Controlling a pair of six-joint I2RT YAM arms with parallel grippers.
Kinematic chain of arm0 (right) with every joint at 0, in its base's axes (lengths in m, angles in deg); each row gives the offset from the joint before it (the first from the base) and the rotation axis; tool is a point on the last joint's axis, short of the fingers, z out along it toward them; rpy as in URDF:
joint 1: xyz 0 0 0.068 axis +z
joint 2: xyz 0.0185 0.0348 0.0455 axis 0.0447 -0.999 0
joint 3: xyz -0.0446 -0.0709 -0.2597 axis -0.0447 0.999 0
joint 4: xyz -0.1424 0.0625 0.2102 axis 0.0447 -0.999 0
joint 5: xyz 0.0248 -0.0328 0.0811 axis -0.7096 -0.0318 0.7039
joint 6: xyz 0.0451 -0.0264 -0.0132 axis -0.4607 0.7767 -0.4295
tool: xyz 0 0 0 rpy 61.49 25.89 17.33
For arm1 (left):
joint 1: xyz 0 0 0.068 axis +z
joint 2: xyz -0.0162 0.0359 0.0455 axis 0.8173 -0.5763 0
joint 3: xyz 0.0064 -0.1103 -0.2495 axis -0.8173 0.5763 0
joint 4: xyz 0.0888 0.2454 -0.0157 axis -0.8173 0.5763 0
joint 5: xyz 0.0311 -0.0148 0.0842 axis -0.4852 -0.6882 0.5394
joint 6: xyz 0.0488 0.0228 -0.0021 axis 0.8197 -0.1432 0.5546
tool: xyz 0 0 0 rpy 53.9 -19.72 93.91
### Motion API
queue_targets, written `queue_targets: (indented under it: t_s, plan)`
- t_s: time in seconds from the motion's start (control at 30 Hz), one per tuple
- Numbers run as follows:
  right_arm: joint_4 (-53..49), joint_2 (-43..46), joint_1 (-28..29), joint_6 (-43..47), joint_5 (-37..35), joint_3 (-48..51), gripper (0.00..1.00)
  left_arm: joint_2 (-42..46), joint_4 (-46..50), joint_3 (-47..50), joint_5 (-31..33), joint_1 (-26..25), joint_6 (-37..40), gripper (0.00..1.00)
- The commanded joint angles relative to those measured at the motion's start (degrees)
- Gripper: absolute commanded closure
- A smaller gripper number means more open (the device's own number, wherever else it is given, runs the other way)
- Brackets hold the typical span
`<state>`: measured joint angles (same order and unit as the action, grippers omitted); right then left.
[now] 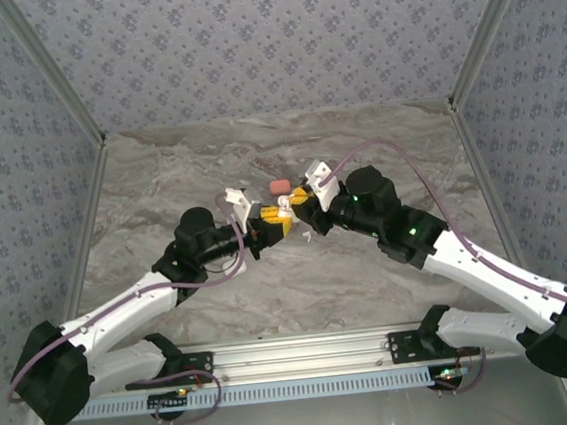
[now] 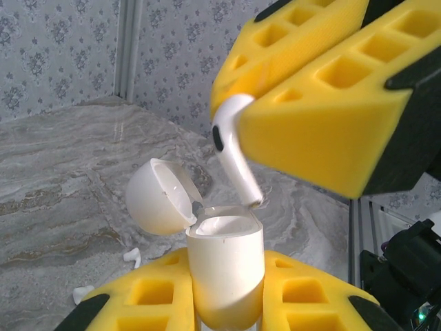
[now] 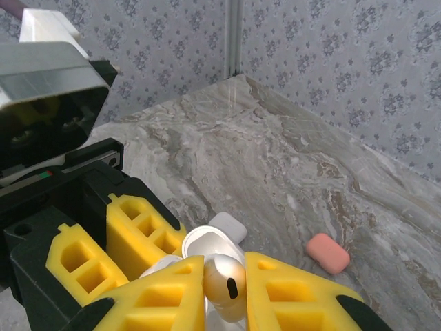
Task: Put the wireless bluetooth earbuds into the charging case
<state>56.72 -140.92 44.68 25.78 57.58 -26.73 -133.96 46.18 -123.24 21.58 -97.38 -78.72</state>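
Your left pincer (image 2: pixel 226 298) is gripping the white case (image 2: pixel 226 265) upright between its yellow pads, off the desk (image 1: pixel 159 174), with the lid (image 2: pixel 162 196) hanging open to the left and the mouth facing up. Your right pincer (image 3: pixel 224 293) is pinching a white earbud (image 2: pixel 234 152) by its head, with the stem pointing down and tilting right. The tip is hovering just above the right side of the case mouth, not yet in. Step in hand, as I'm judging it: insertion, right at the entry.

Next you're probably needing to line the stem up over a socket, straighten the tilt and lower it gently, releasing only once the bud is seating. The socket itself is hidden from here.

Two loose buds (image 2: pixel 132 256) are lying on the desk beyond the case, and a pink case (image 3: pixel 327 252) is sitting well apart to the right.
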Motion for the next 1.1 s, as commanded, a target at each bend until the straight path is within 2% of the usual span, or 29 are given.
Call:
queue_targets:
  t_s: [0.0, 0.37, 0.67, 0.77, 0.93, 1.07]
  plan:
    - [1.8, -0.9, 0.5, -0.3, 0.6, -1.8, 0.81, 0.4, -1.5, -2.2, -0.9, -0.5, 0.7, 1.0]
    - [2.0, -1.8, 0.7, -0.9, 1.4, -1.7, 0.8, 0.5, -1.5, -2.0, -0.7, -0.5, 0.6, 1.0]
    - [-3.4, -1.2, 0.1, -0.8, 7.9, -2.1, 0.78, 0.7, -2.3, -1.7, -0.3, -0.5, 0.4, 1.0]
    - [-4.0, -1.0, -1.2, -2.1, 10.3, -2.2, 0.73, 0.7, -2.5, -1.6, -0.4, -0.5, 0.4, 1.0]
    - [-1.3, 0.7, -5.4, -5.9, 18.4, -2.8, 0.56, 0.7, -2.5, -1.5, -0.3, -0.5, 0.3, 1.0]
    - [-0.7, 3.3, -8.7, -8.2, 21.1, -2.9, 0.5, 0.8, -2.7, -1.1, 0.5, -0.4, 0.4, 1.0]
